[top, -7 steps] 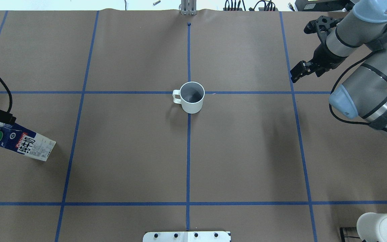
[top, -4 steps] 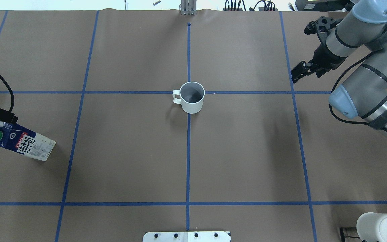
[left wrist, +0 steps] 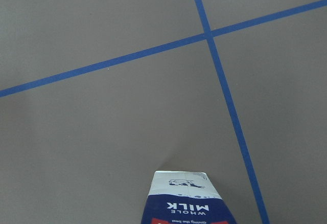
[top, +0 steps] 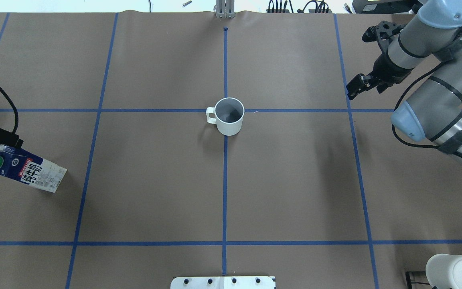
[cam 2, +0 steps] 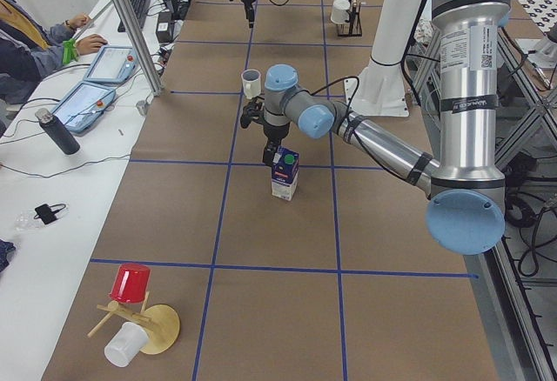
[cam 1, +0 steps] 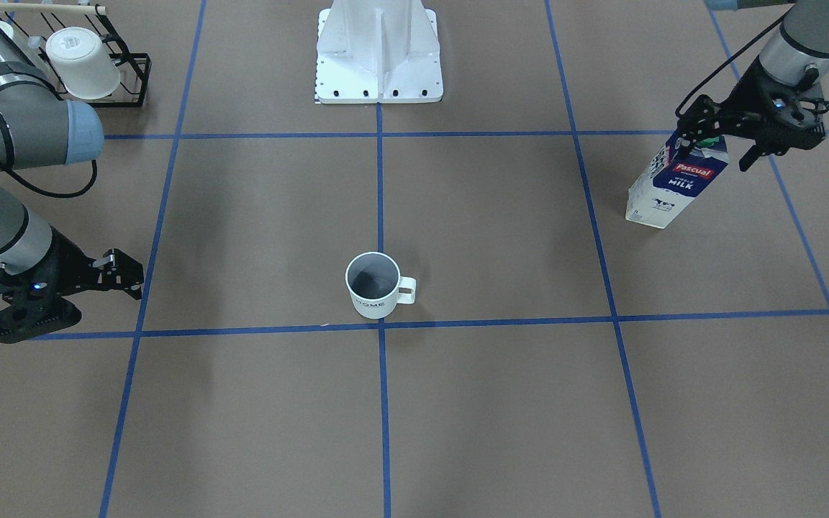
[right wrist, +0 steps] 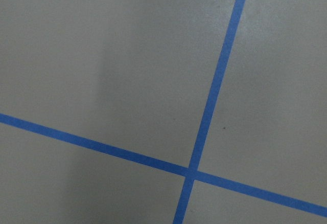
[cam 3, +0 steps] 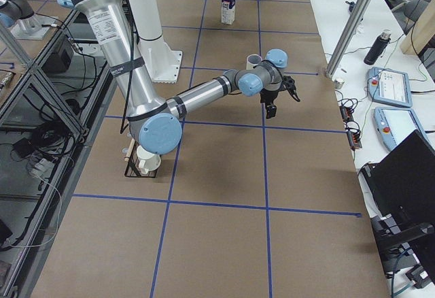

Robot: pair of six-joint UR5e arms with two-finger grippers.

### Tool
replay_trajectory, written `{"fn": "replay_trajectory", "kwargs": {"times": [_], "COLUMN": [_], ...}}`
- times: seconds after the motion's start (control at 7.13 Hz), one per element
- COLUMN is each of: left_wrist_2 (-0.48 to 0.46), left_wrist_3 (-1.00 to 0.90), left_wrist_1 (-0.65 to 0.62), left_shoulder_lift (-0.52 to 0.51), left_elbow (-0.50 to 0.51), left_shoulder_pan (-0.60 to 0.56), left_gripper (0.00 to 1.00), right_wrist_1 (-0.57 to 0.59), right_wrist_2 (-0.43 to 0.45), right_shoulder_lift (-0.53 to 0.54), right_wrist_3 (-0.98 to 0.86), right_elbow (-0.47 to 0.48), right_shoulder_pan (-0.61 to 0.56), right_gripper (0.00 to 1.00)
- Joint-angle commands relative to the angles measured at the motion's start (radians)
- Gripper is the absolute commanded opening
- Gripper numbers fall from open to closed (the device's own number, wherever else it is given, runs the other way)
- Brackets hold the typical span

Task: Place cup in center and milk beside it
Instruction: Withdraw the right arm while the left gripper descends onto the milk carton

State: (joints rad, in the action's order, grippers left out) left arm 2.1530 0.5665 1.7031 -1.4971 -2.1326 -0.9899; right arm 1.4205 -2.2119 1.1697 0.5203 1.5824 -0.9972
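The white cup (top: 229, 116) stands upright on the center, the blue tape crossing (cam 1: 380, 325), with its handle toward the left arm's side; the cup (cam 1: 373, 285) shows "HOME" lettering. The navy-and-white milk (top: 22, 168) stands far to the left, and the milk (cam 1: 676, 180) shows its red label. My left gripper (cam 1: 713, 140) hangs open right at the carton's green-capped top, fingers on either side of it; in the left wrist view only the milk (left wrist: 186, 198) shows. My right gripper (top: 353, 87) hovers open and empty far right of the cup.
A black wire rack with white mugs (cam 1: 83, 61) stands by the right arm's base. The white robot base plate (cam 1: 378, 50) is at the near table edge. A person sits at a side desk (cam 2: 35, 42), and a wooden stand with a red cup (cam 2: 130, 284) lies beyond the milk.
My left gripper has stayed nearly still over the carton top. The right arm has barely moved. Cup and milk have not moved.
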Motion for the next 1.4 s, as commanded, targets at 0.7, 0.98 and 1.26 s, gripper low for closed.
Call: {"fn": "replay_trajectory", "kwargs": {"times": [0.7,0.98,1.26], "left_wrist_2": [0.015,0.018,0.022], "left_wrist_3": [0.039,0.042,0.046], "left_wrist_1": [0.0,-0.003,-0.008], "left_shoulder_lift": [-0.017,-0.008,-0.008], "left_elbow": [0.037,0.039,0.049], "left_shoulder_pan": [0.005,0.011,0.03], "left_gripper": [0.98,0.98,0.98], "right_wrist_1": [0.0,0.0,0.0], "right_wrist_2": [0.0,0.001,0.0], "right_shoulder_lift": [-0.002,-0.002,0.008], "right_wrist_3": [0.006,0.007,-0.002], "right_elbow": [-0.004,-0.004,-0.004], "right_shoulder_pan": [0.0,0.0,-0.009], "right_gripper": [1.0,1.0,1.0]}}
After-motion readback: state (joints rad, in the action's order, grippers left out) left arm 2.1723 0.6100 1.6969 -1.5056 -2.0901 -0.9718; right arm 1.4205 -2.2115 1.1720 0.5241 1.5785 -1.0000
